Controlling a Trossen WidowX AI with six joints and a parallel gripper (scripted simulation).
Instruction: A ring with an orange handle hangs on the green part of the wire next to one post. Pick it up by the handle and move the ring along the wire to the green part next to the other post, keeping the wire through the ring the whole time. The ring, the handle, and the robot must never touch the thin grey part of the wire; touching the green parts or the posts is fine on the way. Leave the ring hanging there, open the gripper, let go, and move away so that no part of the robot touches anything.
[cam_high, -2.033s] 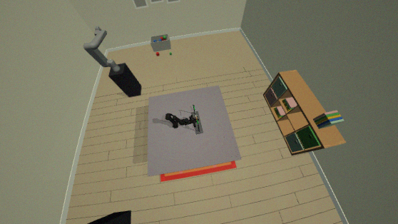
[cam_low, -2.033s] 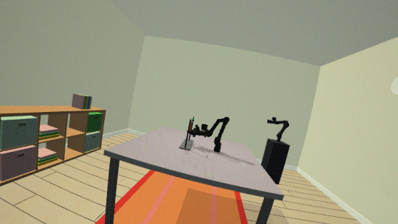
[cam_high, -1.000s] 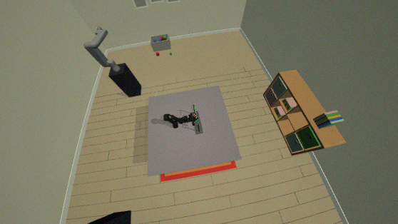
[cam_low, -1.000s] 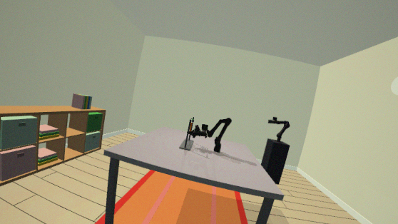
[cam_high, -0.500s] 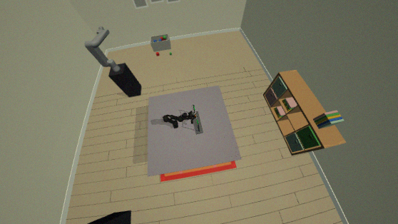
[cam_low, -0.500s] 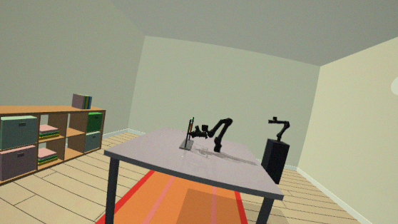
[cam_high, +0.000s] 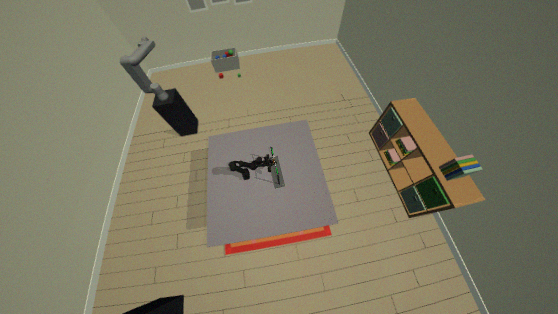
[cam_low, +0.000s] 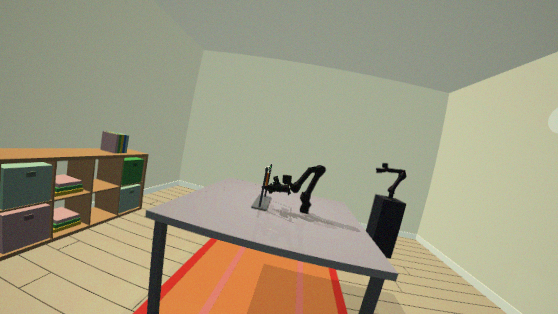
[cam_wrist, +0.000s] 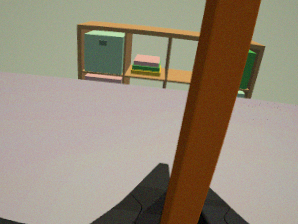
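In the top view a spare grey arm on a dark stand (cam_high: 172, 112) is standing at the far left of the room, and to its right the grey table (cam_high: 235, 210) is carrying everything that matters. On it the black robot arm (cam_high: 241, 167) is reaching rightwards toward the wire frame on its small grey base plate (cam_high: 278, 179). The gripper (cam_high: 268, 161) is clamping the orange handle (cam_wrist: 212, 112); in the wrist view that handle is rising as a long, slightly tilted bar from between the two dark fingers, which are standing narrow and pressed on it. The handle, and so the ring it carries, is sitting over the base plate between its two ends, somewhat nearer the far end where the green tip (cam_high: 271, 149) is showing. The ring itself and the thin grey wire are too small to make out, so whether the wire is passing through the ring or being touched cannot be told. As a judgement, the pick-up is done and the carrying along the wire is under way; which post is the goal is not clear from these views. Reaching the green part there, hanging the ring, opening the fingers and backing away all remain. At the far right the wooden shelf (cam_high: 425, 155) is playing no part.
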